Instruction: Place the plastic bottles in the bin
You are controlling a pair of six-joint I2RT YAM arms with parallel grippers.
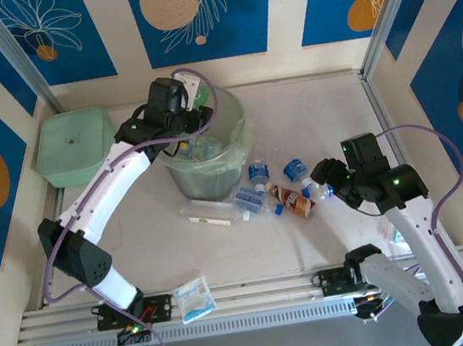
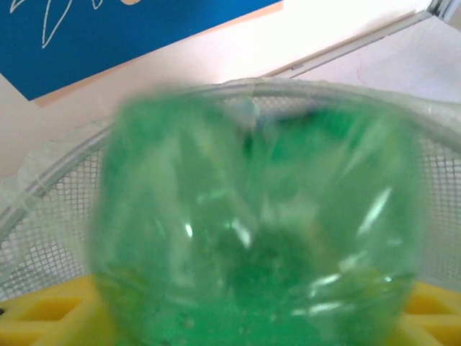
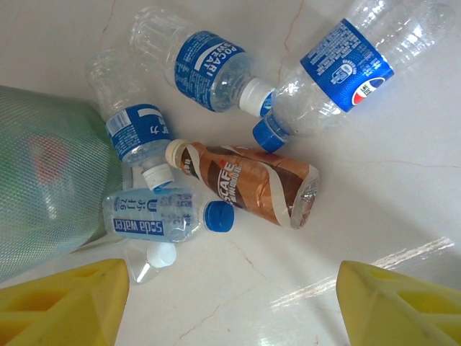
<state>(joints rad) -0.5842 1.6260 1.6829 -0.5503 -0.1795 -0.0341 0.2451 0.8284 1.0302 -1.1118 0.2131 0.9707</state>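
My left gripper [image 1: 192, 101] hangs over the bin [image 1: 237, 151], opening to let go of a green bottle [image 2: 252, 216] that sits between its yellow fingers [image 2: 50, 313]. The bin's rim [image 2: 65, 162] curves behind the bottle. More bottles lie inside the bin. My right gripper [image 1: 326, 179] stands open above the table, with nothing between its fingers [image 3: 65, 303]. Just ahead of it lie a brown-labelled bottle [image 3: 248, 184], a soda water bottle [image 3: 148, 216] and three clear bottles with blue labels [image 3: 209, 68], [image 3: 346, 65], [image 3: 133, 126]. A long clear bottle [image 1: 207, 214] lies beside the bin.
A square pale-green lidded box [image 1: 74, 144] stands left of the bin at the back. A flat white-and-blue packet [image 1: 194, 299] lies near the front rail. The bin's green mesh wall [image 3: 43, 180] is at the left in the right wrist view.
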